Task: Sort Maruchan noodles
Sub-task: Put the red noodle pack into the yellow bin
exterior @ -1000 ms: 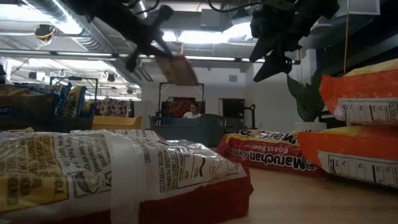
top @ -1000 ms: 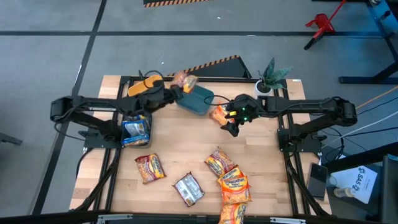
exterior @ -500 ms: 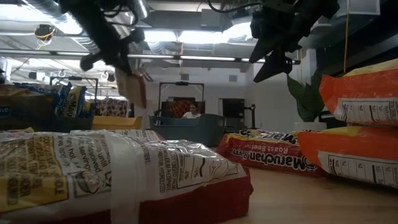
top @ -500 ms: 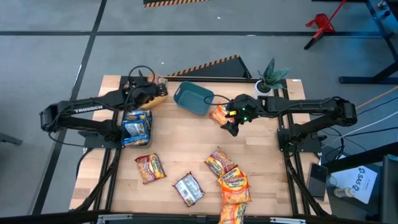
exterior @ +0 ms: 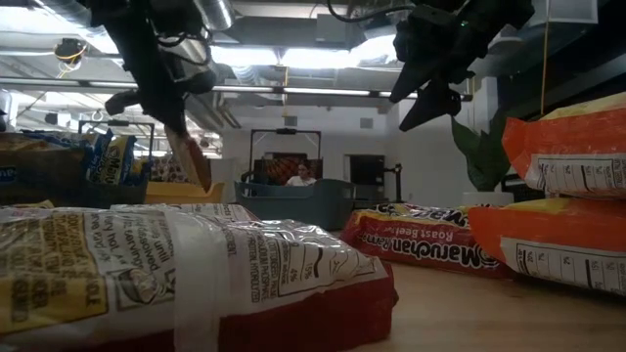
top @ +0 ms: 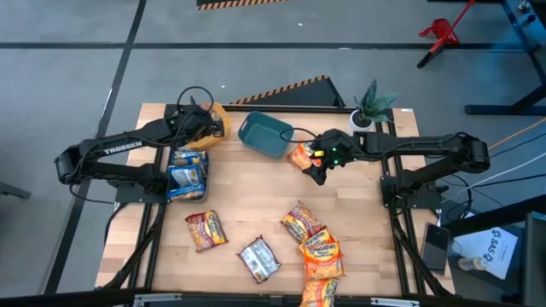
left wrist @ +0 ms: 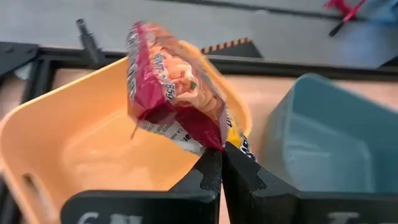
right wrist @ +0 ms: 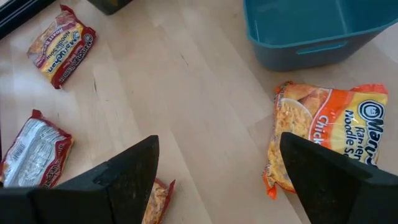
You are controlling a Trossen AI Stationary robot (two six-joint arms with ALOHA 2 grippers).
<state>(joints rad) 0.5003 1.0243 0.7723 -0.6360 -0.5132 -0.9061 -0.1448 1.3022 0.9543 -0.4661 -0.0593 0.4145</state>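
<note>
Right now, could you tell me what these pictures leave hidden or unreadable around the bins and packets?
- Yellow bin: the left gripper and its red packet cover it in the high view.
- Dark bin: too small in the high view to count its packets.
- Bottom orange packet: cut off by the high view's lower edge.
- Near packet fills the low view, hiding the table behind it.

Noodle packets (top: 322, 253): about eight; bins (top: 264, 135): three.

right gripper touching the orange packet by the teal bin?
Apart. Right wrist view: right gripper open above the table, one finger in front of the orange packet.
</note>
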